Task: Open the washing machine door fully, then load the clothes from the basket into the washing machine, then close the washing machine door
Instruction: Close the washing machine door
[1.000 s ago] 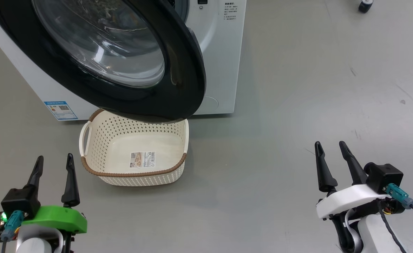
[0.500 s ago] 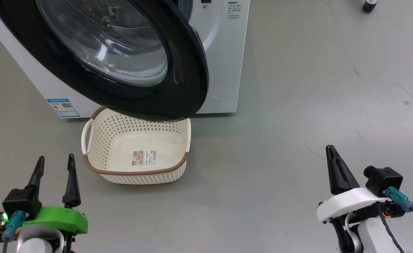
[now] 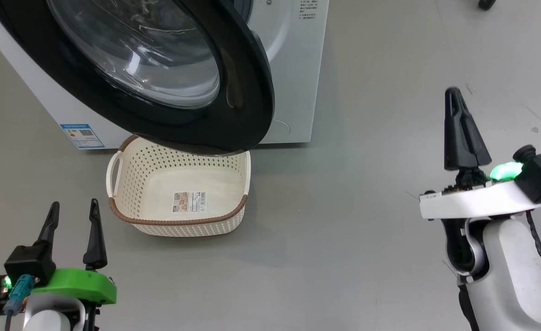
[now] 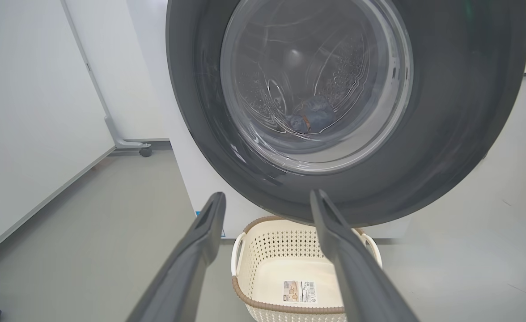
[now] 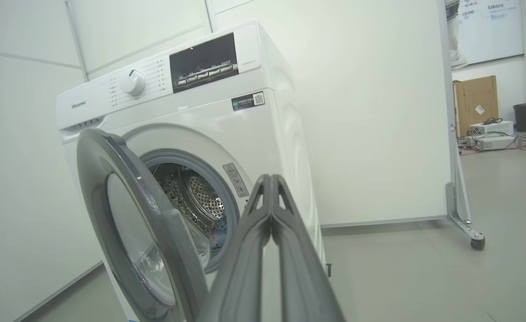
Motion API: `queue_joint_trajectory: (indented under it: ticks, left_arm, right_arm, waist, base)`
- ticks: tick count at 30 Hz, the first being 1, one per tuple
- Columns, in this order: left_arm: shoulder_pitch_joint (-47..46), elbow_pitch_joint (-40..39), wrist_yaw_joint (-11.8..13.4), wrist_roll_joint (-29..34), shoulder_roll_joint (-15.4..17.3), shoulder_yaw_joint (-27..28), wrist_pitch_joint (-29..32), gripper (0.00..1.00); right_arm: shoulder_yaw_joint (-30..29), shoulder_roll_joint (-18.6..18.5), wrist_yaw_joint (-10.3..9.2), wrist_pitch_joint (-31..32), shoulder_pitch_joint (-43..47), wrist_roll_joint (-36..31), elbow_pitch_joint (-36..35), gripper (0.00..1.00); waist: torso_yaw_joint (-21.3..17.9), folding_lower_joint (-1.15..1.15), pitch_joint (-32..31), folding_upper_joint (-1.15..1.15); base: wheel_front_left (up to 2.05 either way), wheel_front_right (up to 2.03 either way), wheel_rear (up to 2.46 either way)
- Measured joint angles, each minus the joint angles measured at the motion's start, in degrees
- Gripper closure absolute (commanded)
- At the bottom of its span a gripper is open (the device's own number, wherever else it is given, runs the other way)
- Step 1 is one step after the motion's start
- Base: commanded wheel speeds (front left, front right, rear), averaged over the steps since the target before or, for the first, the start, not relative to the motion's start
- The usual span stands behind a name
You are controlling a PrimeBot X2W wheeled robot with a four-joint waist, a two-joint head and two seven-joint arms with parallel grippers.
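The door [image 3: 247, 92] stands ajar above the basket [image 3: 178, 219]. Well right of the door, the right gripper [image 3: 453, 93] is closed on nothing. The left gripper [image 3: 74, 204], in front of the door, gapes.

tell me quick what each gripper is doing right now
left gripper: open, holding nothing
right gripper: closed, holding nothing

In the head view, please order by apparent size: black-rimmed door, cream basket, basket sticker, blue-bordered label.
1. Round glossy black-rimmed glass door, though it is nearest the camera.
2. Cream perforated plastic basket.
3. Rectangular paper sticker and blue-bordered label: alike, unranked.
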Motion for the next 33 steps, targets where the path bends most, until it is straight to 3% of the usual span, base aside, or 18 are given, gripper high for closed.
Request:
queue_joint_trajectory:
  ticks: [6, 11, 18, 33]
  left_arm:
    - [-0.14, -0.02, -0.03, 0.22, -0.47, -1.08, 0.00, 0.00]
    - [-0.29, 0.14, -0.46, 0.23, -1.04, -2.01, 0.00, 0.00]
    - [-1.84, 0.48, -0.49, 0.24, -1.30, -3.46, 0.00, 0.00]
    - [-8.18, 0.30, -0.52, 0.23, -2.81, -8.76, 0.00, 0.00]
  right_arm:
    - [6.12, -0.07, 0.00, -0.05, -4.78, 0.01, -8.58, 1.00]
    - [13.93, -0.08, 0.00, -0.05, -6.49, 0.44, -10.23, 1.00]
    - [20.17, -1.42, 0.00, -0.05, -6.53, 0.57, -6.27, 1.00]
    - [26.49, -4.15, 0.00, 0.87, -6.99, 1.05, 1.49, 1.00]
  waist:
    - [0.76, 0.00, 0.36, 0.00]
    - [2.02, 0.00, 0.84, 0.00]
    - [4.50, 0.00, 1.55, 0.00]
    - [12.00, 0.00, 5.52, 0.00]
  base:
    - [0.00, 0.00, 0.00]
    - [0.00, 0.00, 0.00]
    - [0.00, 0.00, 0.00]
    - [0.00, 0.00, 0.00]
